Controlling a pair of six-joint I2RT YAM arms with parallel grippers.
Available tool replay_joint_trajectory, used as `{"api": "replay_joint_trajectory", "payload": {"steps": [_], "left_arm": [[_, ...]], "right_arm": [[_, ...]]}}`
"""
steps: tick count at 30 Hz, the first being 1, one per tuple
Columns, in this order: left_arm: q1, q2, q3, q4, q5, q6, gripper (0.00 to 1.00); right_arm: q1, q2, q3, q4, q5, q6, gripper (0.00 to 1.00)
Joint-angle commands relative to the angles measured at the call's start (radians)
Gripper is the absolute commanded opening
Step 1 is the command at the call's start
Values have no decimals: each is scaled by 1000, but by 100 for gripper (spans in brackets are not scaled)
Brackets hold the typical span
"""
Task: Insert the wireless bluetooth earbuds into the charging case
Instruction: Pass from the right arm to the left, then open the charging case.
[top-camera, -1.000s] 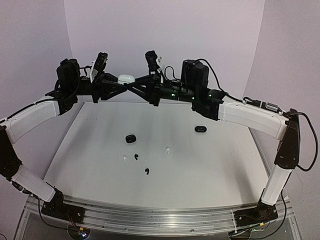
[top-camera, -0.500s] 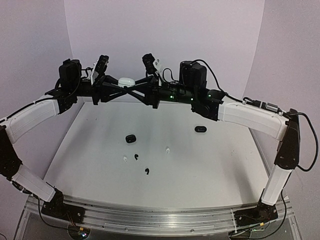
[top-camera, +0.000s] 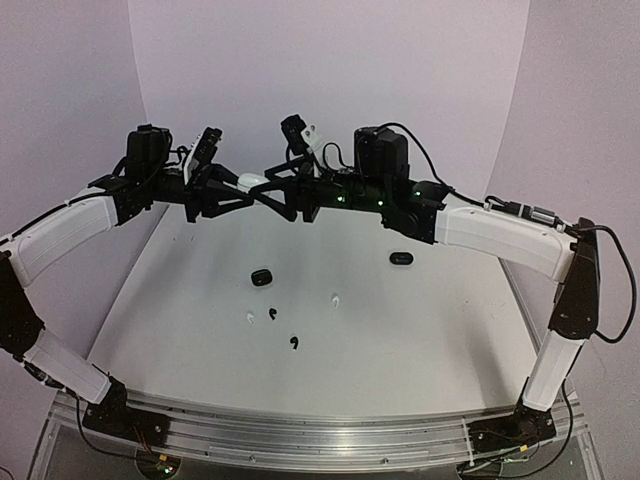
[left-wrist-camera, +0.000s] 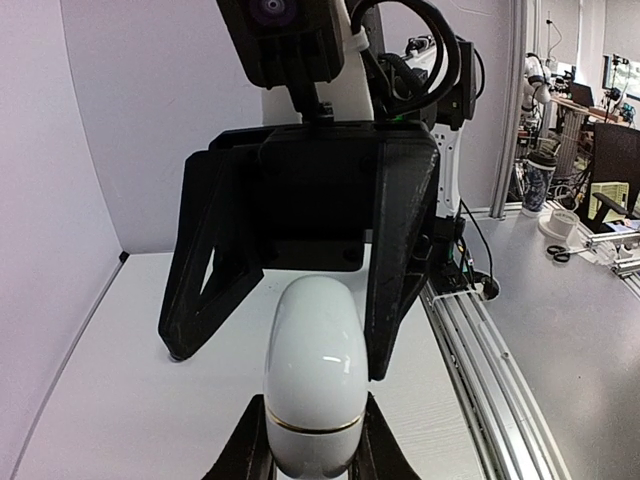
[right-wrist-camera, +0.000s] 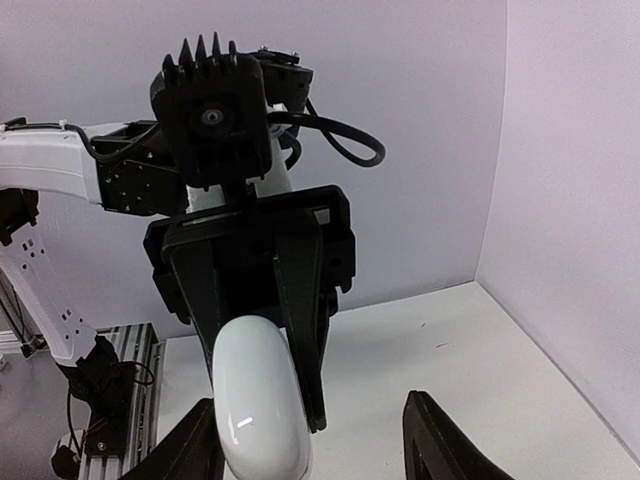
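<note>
My left gripper (top-camera: 243, 186) is shut on a white charging case (top-camera: 252, 181), holding it in the air above the far part of the table. In the left wrist view the case (left-wrist-camera: 312, 385) is closed, a thin seam near its base between my fingers (left-wrist-camera: 245, 452). My right gripper (top-camera: 266, 187) faces it, open, its jaws wide on either side of the case (right-wrist-camera: 258, 405) with a clear gap on the right finger's (right-wrist-camera: 450, 445) side. Loose earbuds lie on the table: white ones (top-camera: 250, 318) (top-camera: 335, 299) and black ones (top-camera: 272, 314) (top-camera: 294, 343).
Two black cases rest on the white table (top-camera: 420, 330), one left of centre (top-camera: 262, 277) and one right of centre (top-camera: 400, 258). A metal rail (top-camera: 300, 435) runs along the near edge. Purple walls close in the back and sides.
My right gripper has opened and let go of the white case, which stays in the left gripper. Both grippers and the case have sunk a little lower.
</note>
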Motion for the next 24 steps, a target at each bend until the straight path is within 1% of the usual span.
{"api": "replay_joint_trajectory", "payload": {"steps": [1, 8, 16, 17, 20, 24], "left_arm": [[-9, -21, 49, -87, 23, 109, 0], [-8, -12, 63, -167, 36, 155, 0], [-7, -10, 67, -174, 43, 156, 0], [-8, -9, 68, -174, 44, 155, 0], [-8, -9, 67, -182, 50, 161, 0], [-8, -11, 65, -191, 60, 170, 0]], "right_arm": [[-28, -3, 52, 8, 31, 48, 57], [-52, 11, 76, 3, 22, 118, 54], [-53, 38, 91, 1, 2, 151, 50], [-53, 41, 90, 1, 5, 154, 49], [-57, 53, 100, 0, 7, 171, 40], [-60, 76, 119, -2, -8, 206, 38]]}}
